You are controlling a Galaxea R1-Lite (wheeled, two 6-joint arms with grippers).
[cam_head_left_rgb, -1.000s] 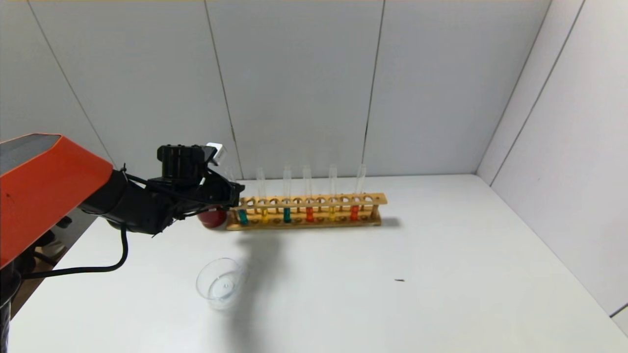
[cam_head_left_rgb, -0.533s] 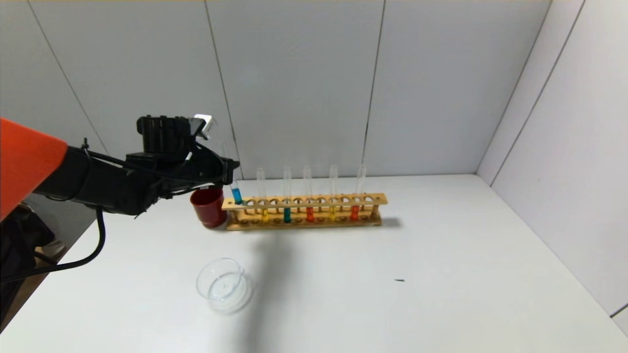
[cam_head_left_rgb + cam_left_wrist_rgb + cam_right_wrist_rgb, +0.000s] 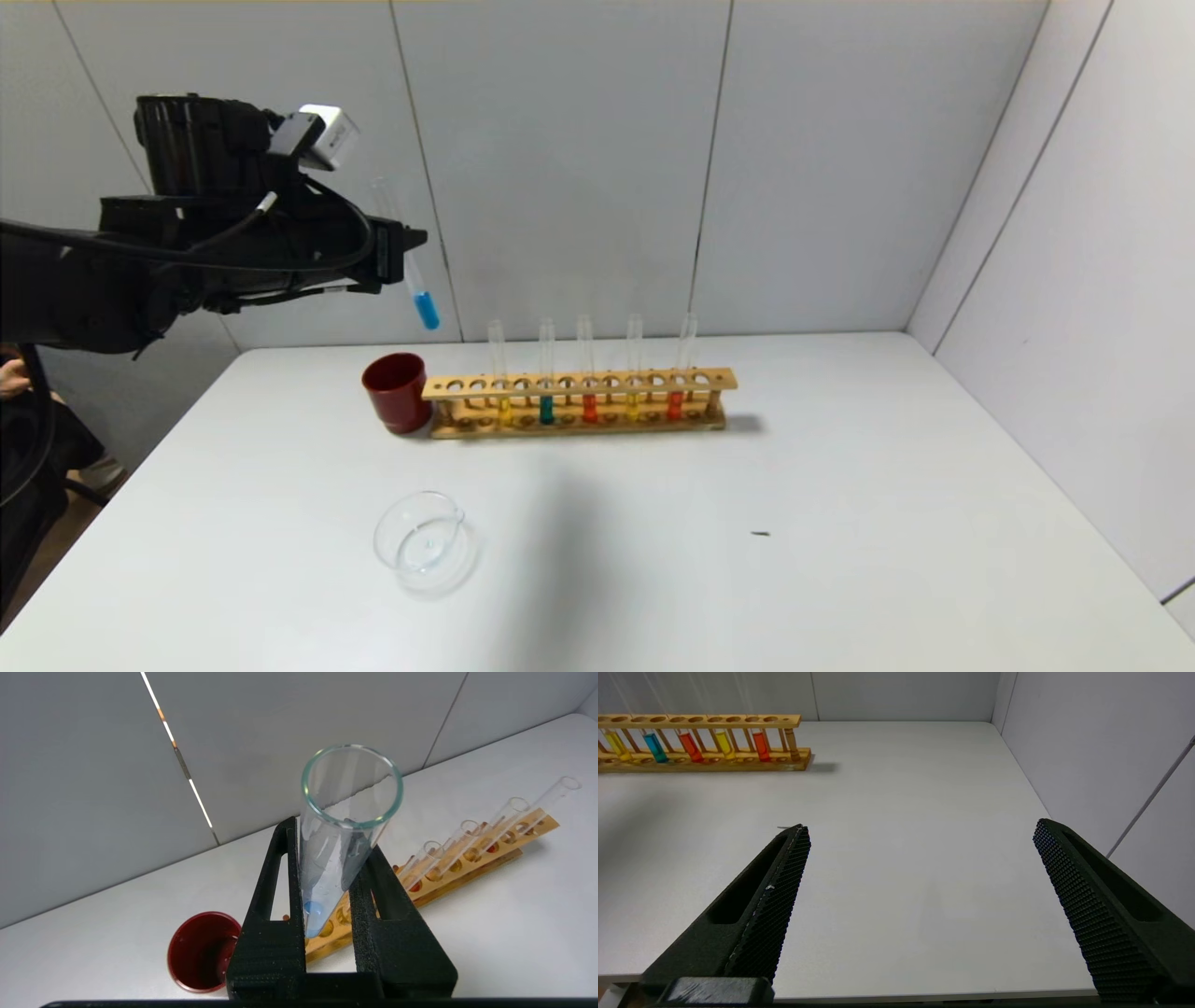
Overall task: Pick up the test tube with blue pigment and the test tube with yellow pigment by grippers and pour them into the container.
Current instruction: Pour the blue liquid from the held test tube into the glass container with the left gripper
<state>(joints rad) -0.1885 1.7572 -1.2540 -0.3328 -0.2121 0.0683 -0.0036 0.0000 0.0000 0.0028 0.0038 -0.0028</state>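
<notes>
My left gripper (image 3: 401,250) is shut on a test tube with blue pigment (image 3: 425,309) and holds it high above the rack's left end, slightly tilted. In the left wrist view the tube (image 3: 343,826) stands between the gripper (image 3: 329,851)'s black fingers (image 3: 280,877). A second blue tube (image 3: 546,409) and two yellow tubes (image 3: 504,411) (image 3: 632,405) stand in the wooden rack (image 3: 579,401). The clear glass container (image 3: 425,543) sits on the table in front of the rack. My right gripper (image 3: 920,833) is open and empty over the table's near right edge, out of the head view.
A dark red cup (image 3: 397,392) stands at the rack's left end. Two red-orange tubes (image 3: 589,407) stand in the rack. A small dark speck (image 3: 761,534) lies on the white table. Grey walls close the back and right sides.
My left gripper has lifted the blue tube out of the rack's left end and raised it up and to the left. The right arm has not moved.
</notes>
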